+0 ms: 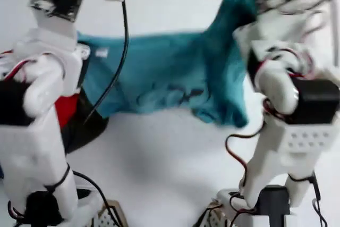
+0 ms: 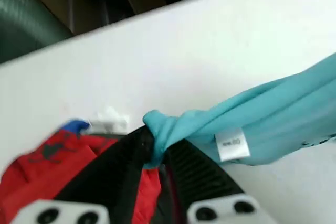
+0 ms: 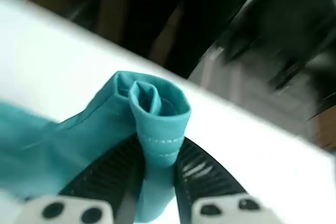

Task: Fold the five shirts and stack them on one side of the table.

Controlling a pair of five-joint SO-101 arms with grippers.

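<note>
Teal shirt [image 1: 170,73] stretches between the arms near the table [image 1: 175,158] far edge, bare tabletop in front; left gripper [image 2: 155,153] clamps its label end, right gripper [image 3: 157,163] a rolled hem. Red shirt [image 2: 47,161] lies half hidden beneath the left gripper.

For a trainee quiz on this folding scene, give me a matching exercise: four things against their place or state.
1 teal shirt
2 red shirt
3 white label
4 black cable

a lying low near the left gripper
b pinched by the left gripper and the right gripper
c runs across the teal fabric, high view
d sewn to teal fabric

Pairs: 1-b, 2-a, 3-d, 4-c
</note>
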